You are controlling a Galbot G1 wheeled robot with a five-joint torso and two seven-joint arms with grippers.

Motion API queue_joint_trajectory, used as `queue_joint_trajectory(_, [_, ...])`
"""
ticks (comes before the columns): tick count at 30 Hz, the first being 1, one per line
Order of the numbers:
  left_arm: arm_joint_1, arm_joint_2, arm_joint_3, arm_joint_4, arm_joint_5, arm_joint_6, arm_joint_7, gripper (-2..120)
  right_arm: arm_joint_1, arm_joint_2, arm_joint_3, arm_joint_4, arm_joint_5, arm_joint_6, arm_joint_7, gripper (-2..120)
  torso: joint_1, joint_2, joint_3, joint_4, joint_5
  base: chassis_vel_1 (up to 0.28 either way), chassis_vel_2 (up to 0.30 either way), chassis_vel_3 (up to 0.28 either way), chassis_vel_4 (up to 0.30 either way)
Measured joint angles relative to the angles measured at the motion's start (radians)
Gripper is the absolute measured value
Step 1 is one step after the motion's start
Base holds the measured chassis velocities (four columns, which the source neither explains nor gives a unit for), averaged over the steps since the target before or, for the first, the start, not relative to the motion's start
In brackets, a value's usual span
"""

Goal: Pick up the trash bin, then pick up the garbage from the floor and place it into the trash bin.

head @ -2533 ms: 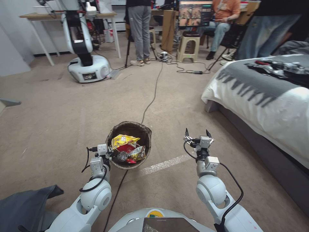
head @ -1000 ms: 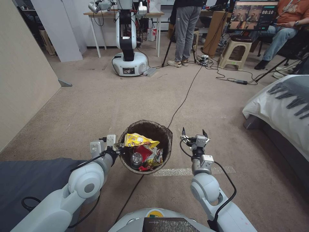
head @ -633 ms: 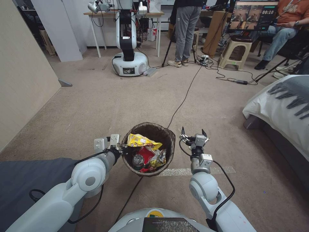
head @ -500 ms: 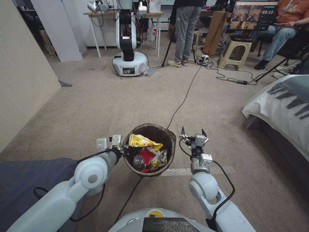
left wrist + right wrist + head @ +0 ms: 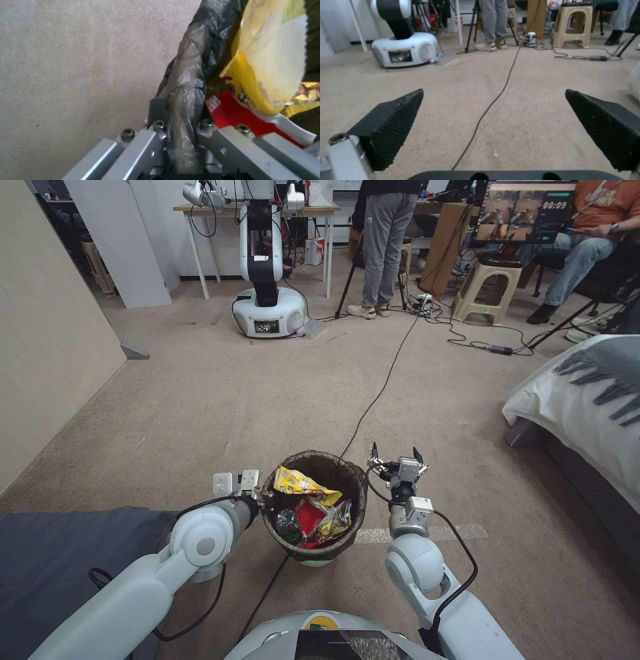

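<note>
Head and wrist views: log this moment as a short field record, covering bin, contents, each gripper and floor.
bin: small round white plastic trash bin with dark bag liner, held by its rim
contents: yellow snack wrapper, red wrapper, small plastic bottle
left gripper: shut on the liner-covered rim
right gripper: open, beside the bin, holding nothing
floor: beige carpet, black cable running across it

The trash bin (image 5: pixel 315 561) is smooth white plastic, lined with a thin, crinkled, glossy dark bag (image 5: pixel 186 75). A yellow snack wrapper (image 5: pixel 266 55) inside shines like foil. The left gripper (image 5: pixel 180 147) is brushed metal; the right gripper's (image 5: pixel 493 130) fingertips (image 5: pixel 391 122) are matt black, cross-hatched rubber. The carpet (image 5: pixel 200 400) is beige and short-napped.
</note>
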State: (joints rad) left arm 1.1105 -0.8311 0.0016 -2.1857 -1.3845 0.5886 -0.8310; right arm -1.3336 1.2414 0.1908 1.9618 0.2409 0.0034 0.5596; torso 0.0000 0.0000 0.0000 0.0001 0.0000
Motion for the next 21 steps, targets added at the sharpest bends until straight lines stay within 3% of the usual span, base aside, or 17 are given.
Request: queue_joint_trajectory(21, [0.002,-0.062,0.015,0.076,-0.027,0.012,0.003,0,0.005,-0.006,0.016,-0.005,-0.003,0.005,0.002,100,0.000,0.000,0.000,-0.0001,0.0000,0.000,0.000,0.000,0.000])
